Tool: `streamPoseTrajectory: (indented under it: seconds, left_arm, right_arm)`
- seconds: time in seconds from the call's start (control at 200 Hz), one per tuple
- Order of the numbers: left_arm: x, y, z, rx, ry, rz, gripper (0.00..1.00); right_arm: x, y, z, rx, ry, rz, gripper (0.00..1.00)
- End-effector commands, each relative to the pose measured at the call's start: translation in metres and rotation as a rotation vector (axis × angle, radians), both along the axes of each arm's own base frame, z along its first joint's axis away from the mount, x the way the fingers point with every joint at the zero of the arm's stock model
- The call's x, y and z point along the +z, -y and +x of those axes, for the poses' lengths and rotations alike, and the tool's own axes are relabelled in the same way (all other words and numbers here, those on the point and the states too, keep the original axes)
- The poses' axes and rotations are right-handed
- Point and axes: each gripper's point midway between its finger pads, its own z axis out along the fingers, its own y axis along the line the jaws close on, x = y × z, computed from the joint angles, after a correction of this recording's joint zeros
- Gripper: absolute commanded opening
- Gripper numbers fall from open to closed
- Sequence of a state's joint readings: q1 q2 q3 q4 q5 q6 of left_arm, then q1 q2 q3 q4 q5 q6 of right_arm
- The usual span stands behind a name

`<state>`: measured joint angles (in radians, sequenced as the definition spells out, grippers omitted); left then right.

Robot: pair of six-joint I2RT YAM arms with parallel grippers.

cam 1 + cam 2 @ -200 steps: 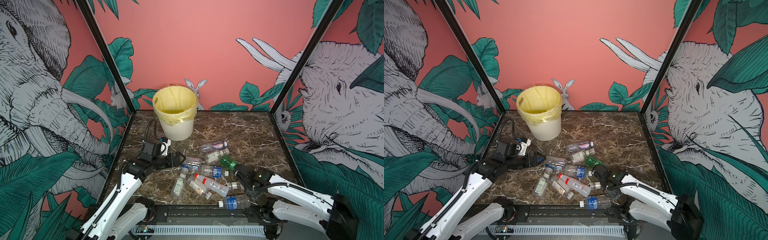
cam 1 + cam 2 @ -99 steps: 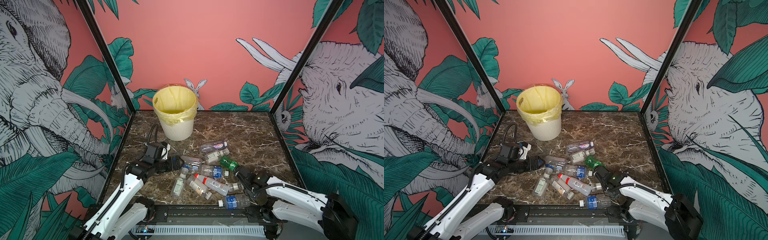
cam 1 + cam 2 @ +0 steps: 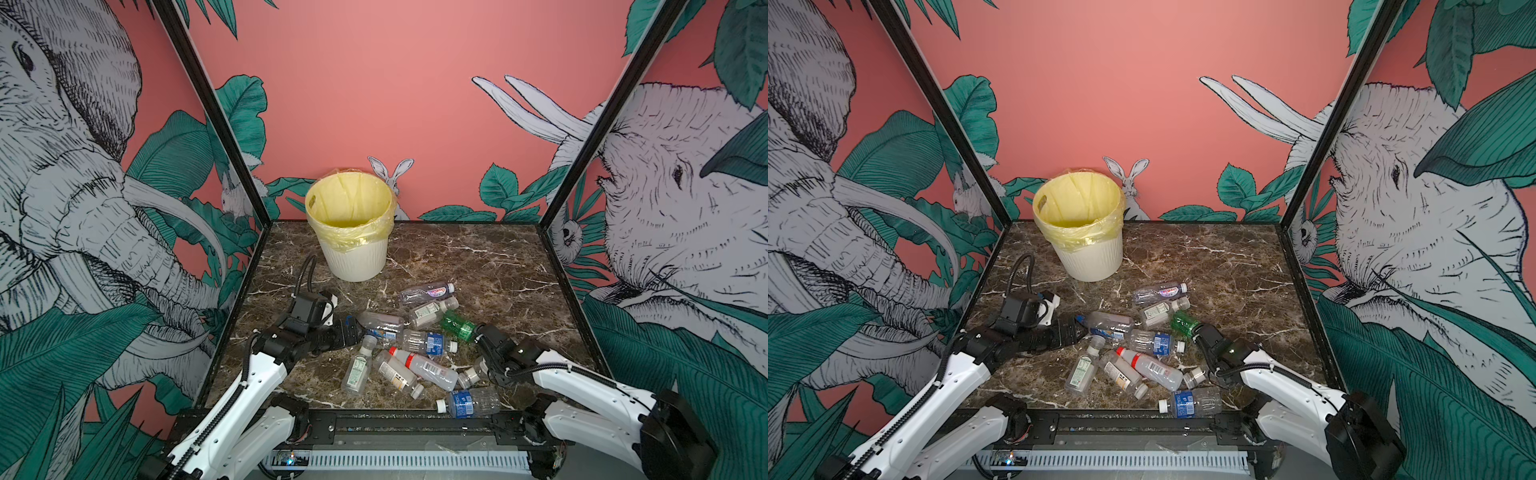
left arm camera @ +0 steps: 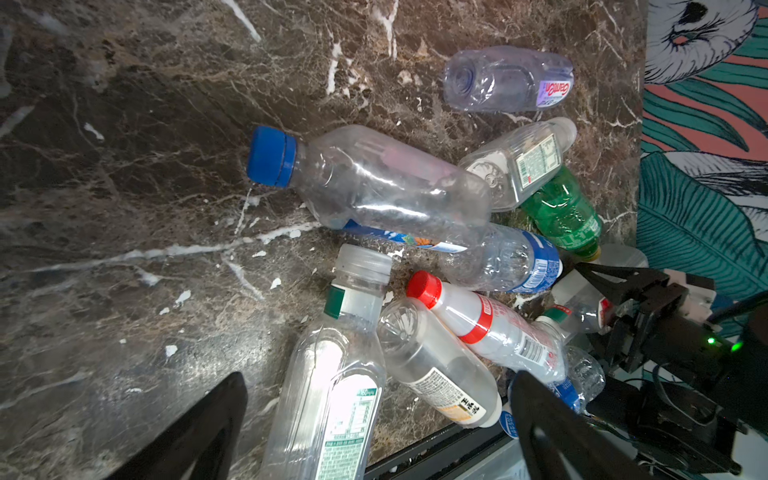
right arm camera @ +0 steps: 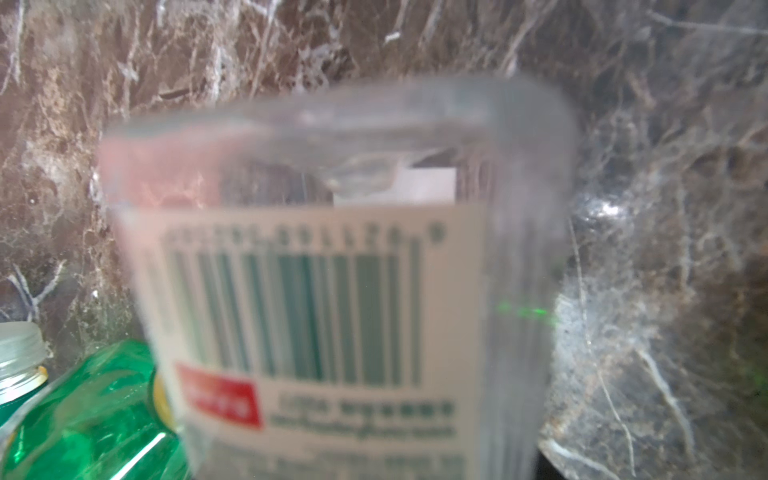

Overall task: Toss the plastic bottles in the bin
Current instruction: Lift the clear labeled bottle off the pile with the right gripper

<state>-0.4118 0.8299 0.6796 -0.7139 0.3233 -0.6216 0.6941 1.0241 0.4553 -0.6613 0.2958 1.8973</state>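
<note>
While L gripper [image 4: 378, 382] is hovering wide open over the plastic bottles [image 3: 424, 343], R gripper [image 3: 484, 336] is sitting right at a clear labelled btl [image 5: 311, 311]; can't tell if it's gripping.

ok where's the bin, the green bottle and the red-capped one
bin [image 3: 357, 259], in a top view, ribbed wall
green bottle [image 3: 456, 325], in a top view, mid body
red-capped bottle [image 4: 496, 330], left wrist view, mid body

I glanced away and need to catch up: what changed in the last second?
The left gripper, open, edged toward the pile and the near edge. The right gripper shifted a little, turned and began closing; it sits beside the green bottle with a clear labelled bottle right before its camera, and whether it grips that cannot be told. Nothing was lifted or dropped. The bin stayed put, but the clear bottle at the right gripper shifted and turned.
</note>
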Motion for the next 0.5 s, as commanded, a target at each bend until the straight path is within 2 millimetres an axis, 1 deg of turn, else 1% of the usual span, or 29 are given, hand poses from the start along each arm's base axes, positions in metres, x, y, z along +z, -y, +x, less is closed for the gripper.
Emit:
streamPoseTrajectory:
  seconds: [0.0, 0.25, 0.495]
  left_arm:
    - [-0.006, -0.005, -0.007, 0.014, -0.02, 0.013, 0.99]
    - [-0.013, -0.007, -0.011, 0.017, -0.029, 0.015, 0.99]
    - [-0.012, -0.007, -0.01, 0.014, -0.016, 0.019, 0.99]
  right_arm:
    - [0.014, -0.002, 0.01, -0.299, 0.077, 0.138, 0.65]
    - [0.024, 0.006, 0.013, -0.277, 0.124, 0.115, 0.55]
    - [0.033, 0.009, 0.018, -0.254, 0.176, 0.113, 0.5]
